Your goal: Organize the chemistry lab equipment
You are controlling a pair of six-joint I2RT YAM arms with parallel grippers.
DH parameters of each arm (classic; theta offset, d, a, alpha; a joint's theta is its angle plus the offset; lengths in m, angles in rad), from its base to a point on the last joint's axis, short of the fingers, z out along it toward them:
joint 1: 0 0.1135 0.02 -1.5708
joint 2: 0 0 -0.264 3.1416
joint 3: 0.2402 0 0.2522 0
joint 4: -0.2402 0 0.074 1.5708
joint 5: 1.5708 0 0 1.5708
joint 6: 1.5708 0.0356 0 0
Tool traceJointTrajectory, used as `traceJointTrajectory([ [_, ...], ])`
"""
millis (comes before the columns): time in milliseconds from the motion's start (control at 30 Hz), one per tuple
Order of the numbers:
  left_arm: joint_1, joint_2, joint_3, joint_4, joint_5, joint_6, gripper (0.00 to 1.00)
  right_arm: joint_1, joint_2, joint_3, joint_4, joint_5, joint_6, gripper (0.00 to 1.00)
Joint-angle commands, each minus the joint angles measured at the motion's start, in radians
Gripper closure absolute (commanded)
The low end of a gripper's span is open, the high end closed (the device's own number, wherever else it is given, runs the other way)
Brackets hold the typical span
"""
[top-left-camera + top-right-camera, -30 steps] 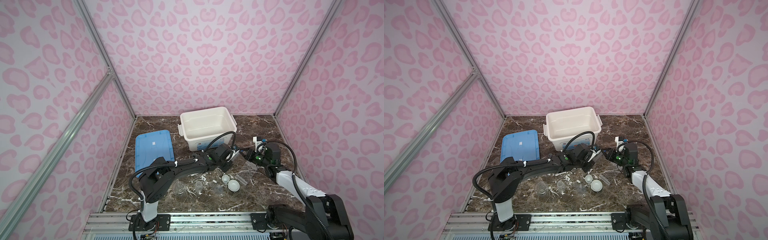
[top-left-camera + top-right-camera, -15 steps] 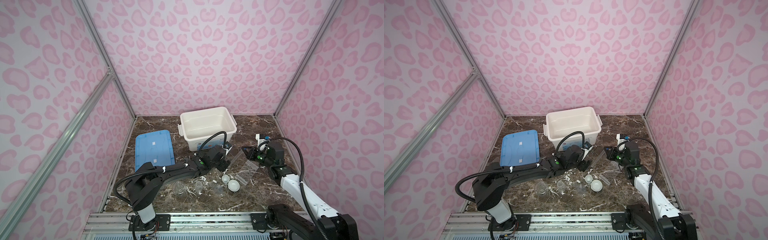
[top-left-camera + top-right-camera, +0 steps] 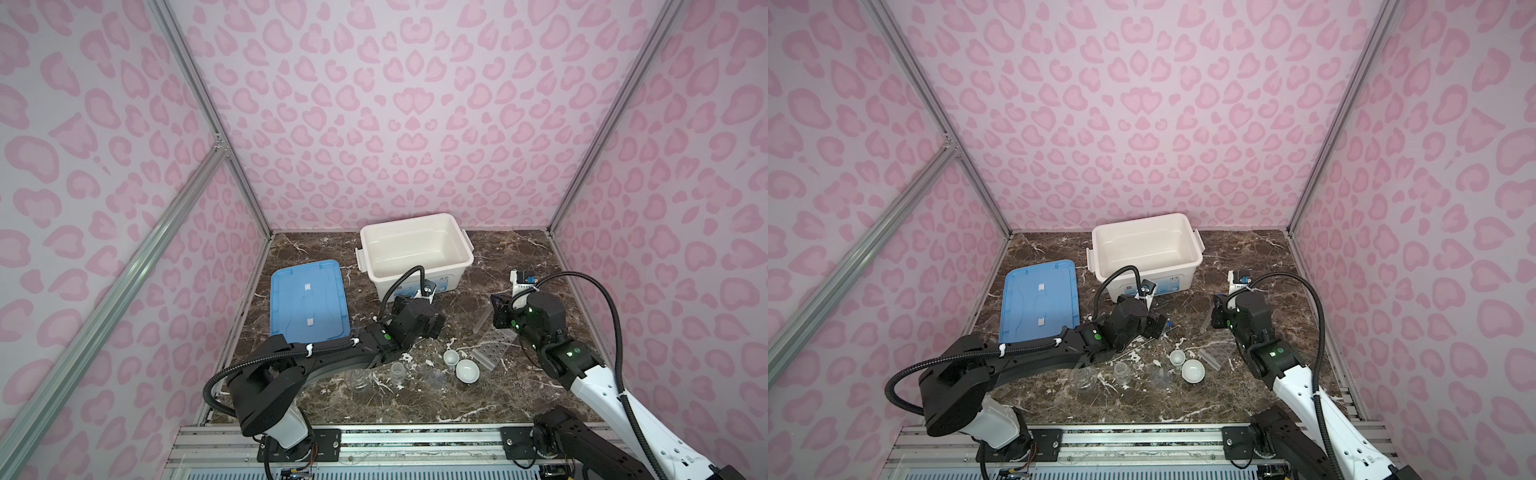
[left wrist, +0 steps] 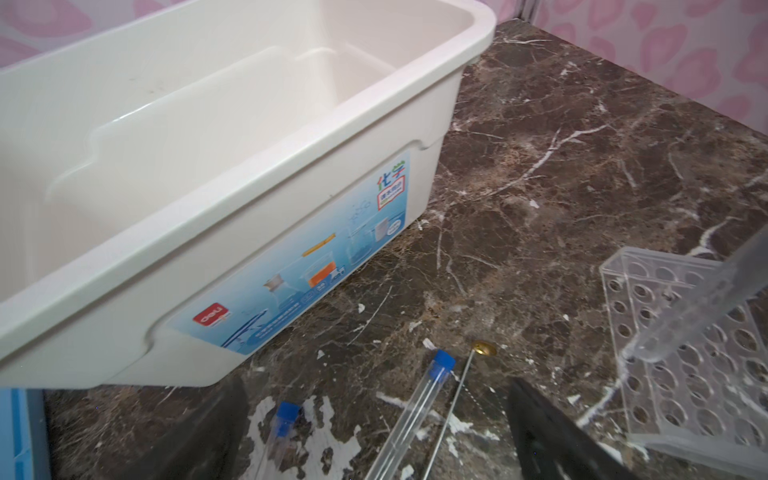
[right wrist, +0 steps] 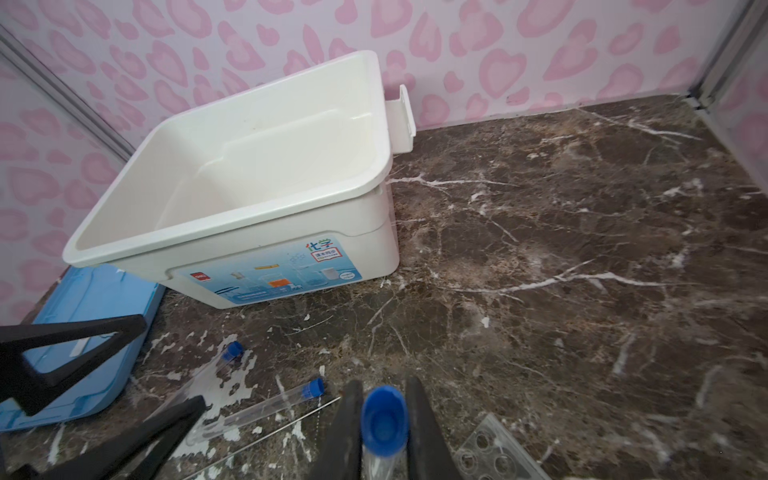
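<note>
My right gripper is shut on a clear blue-capped test tube, which hangs tilted over the clear perforated rack lying flat on the table. In front of the white box, my left gripper is open and holds nothing, its fingers either side of two more capped tubes lying on the marble. Both top views show two white dishes and small glass flasks near the front. The held tube is also visible in a top view.
The white storage box stands open at the back, and the blue lid lies flat to its left. A thin metal rod with a brass end lies beside the tubes. Pink walls close in three sides.
My left gripper opened wide and drew back leftward and higher, away from the right gripper. The right gripper kept the tube and shifted slightly right.
</note>
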Motion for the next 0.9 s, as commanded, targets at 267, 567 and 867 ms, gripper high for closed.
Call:
traceJointTrajectory([
  [267,0.036,-0.044,-0.049,0.038,-0.077,-0.102,0.02,0.075,-0.042,-0.055,0.056,0.263,-0.069,0.85],
  [567,0.038,-0.04,-0.058,0.007,-0.082,-0.123,0.02,0.079,-0.026,-0.076,0.071,0.281,-0.083,0.86],
  [867,0.038,-0.029,-0.053,0.002,-0.077,-0.13,0.02,0.079,-0.027,-0.12,0.133,0.283,-0.087,0.86],
])
